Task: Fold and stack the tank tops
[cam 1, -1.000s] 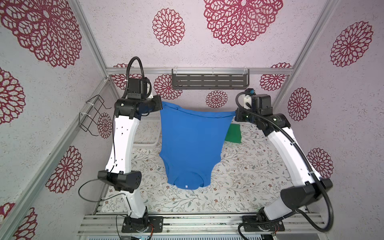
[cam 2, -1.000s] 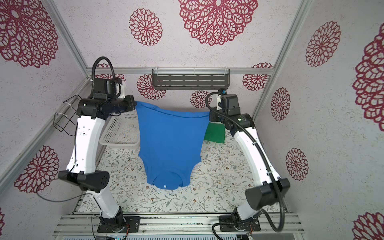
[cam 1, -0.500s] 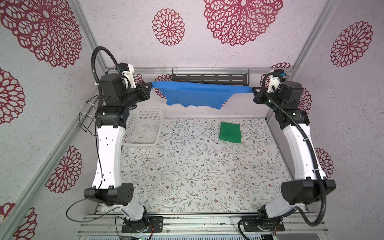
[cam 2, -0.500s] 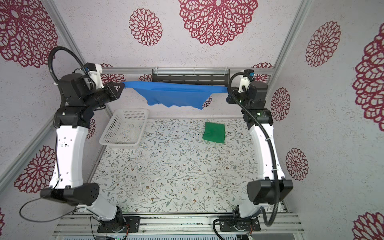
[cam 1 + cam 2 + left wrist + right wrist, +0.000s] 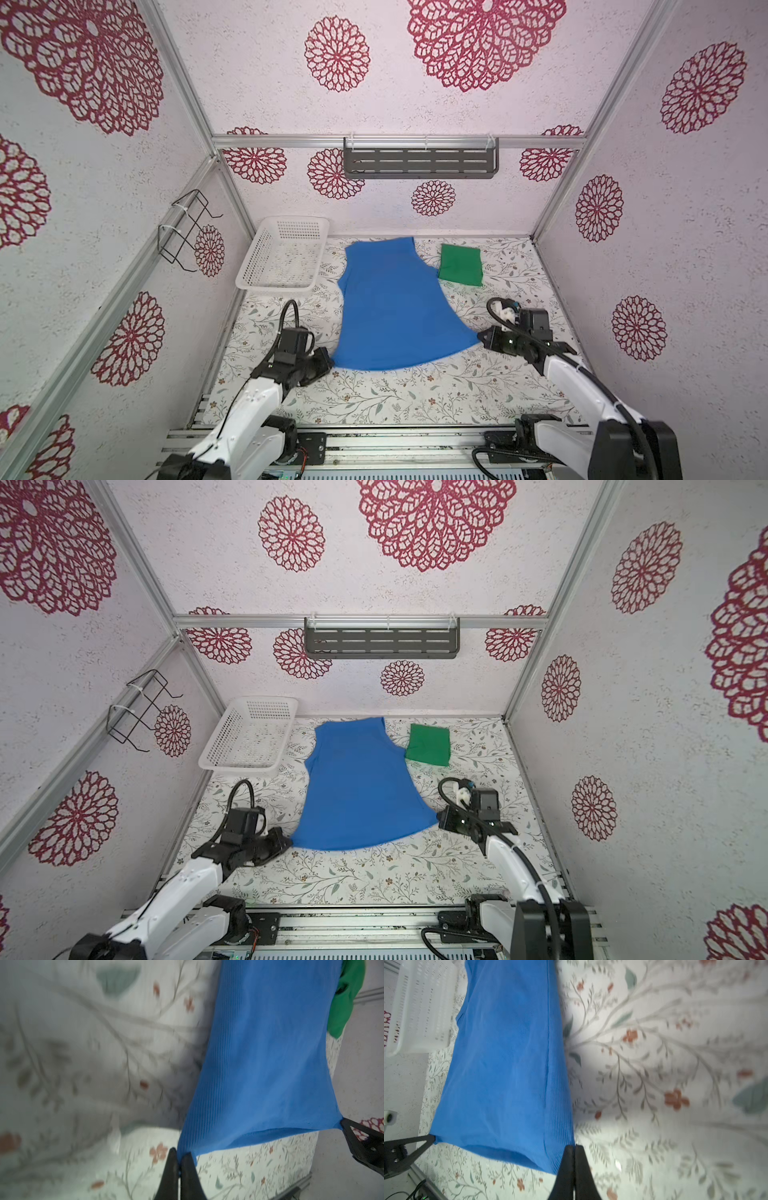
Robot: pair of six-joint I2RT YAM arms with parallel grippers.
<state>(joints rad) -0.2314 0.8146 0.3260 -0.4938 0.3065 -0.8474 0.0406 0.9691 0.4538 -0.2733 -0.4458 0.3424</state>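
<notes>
Blue tank top (image 5: 390,307) now down, outside basket (image 5: 274,286)

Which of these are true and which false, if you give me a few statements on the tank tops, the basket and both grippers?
1. The blue tank top lies spread out on the table. True.
2. The green tank top sits in the white basket. False: it lies folded on the table, right of the blue tank top.
3. The left gripper is shut on a hem corner of the blue tank top. True.
4. The right gripper hangs open. False: it is shut on the other hem corner.
5. The blue tank top's hem lies at the table's far end. False: the hem is at the near end.
</notes>
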